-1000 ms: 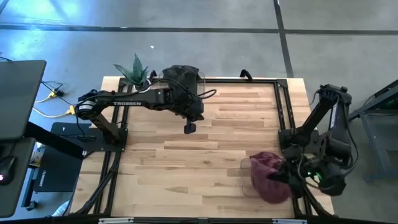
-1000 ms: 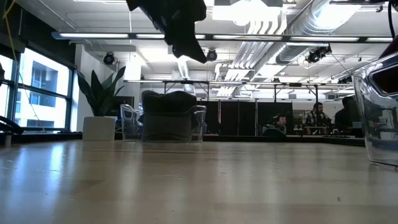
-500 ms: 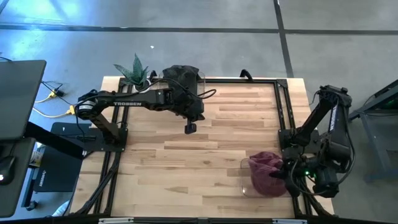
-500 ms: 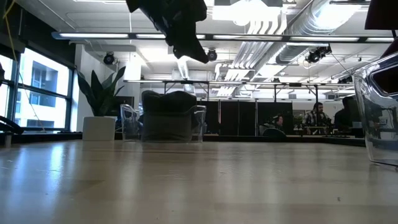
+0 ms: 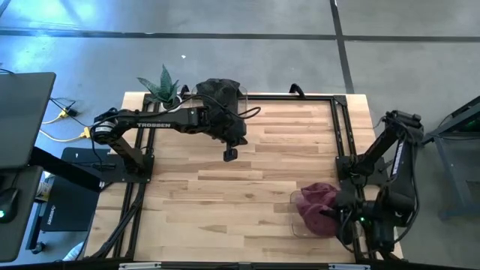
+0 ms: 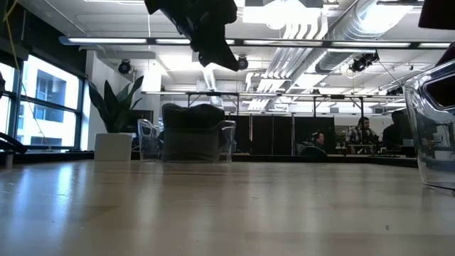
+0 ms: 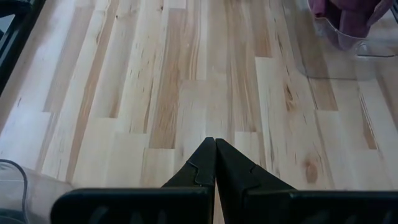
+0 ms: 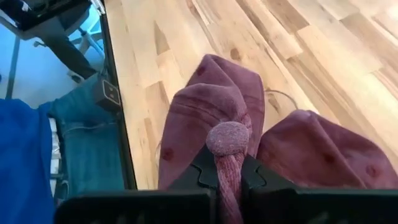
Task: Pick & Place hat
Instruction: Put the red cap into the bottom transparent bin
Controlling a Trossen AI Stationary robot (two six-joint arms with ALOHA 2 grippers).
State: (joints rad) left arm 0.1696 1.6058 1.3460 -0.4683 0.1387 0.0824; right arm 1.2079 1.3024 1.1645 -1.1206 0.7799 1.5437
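Visibly crumpled, the maroon hat (image 8: 211, 124) hangs pinched between the right gripper (image 8: 229, 167) fingers.

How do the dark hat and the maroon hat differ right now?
The dark hat sits free in a clear bin at the table's far edge; the maroon hat is pinched by the right end effector over the near bin. Both are soft.

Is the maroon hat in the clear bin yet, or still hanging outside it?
Partly in. The maroon hat overlaps the clear bin in the high view, but the right gripper is shut on its fabric.
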